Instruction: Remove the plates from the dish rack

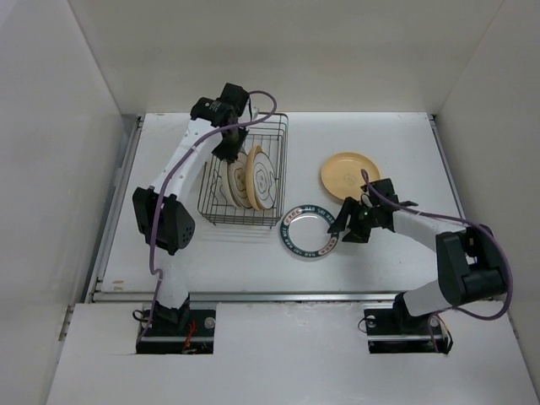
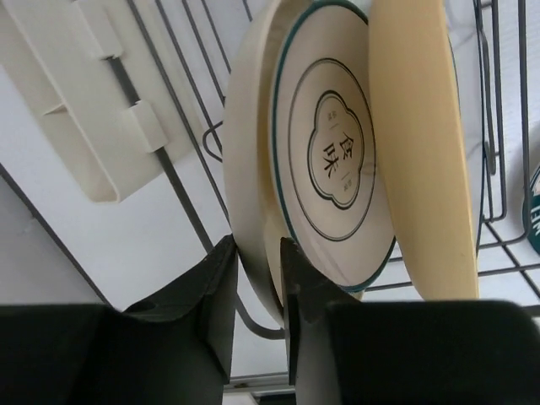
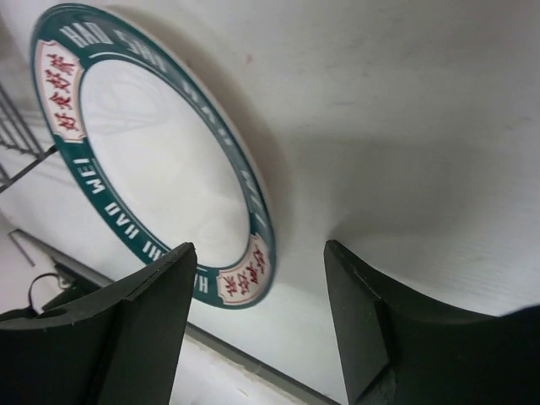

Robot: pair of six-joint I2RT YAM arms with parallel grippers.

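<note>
Left wrist view: yellow plate [image 2: 422, 169] cut off at the top edge; ringed plate [image 2: 329, 160] bottom rim visible just above left gripper [image 2: 257, 253].

Dish rack [image 1: 270, 139]: wire walls on all sides, open from above only. Inside: ringed plate [image 2: 329, 160] and plain plate [image 2: 422, 152] upright, slim gap between; cream-coloured piece [image 2: 84, 101] on one wall. Table [image 1: 405, 135]: teal-rimmed plate [image 1: 309, 230] and yellow plate [image 1: 349, 173] flat, near each other; bare surface right of and beyond them.
</note>
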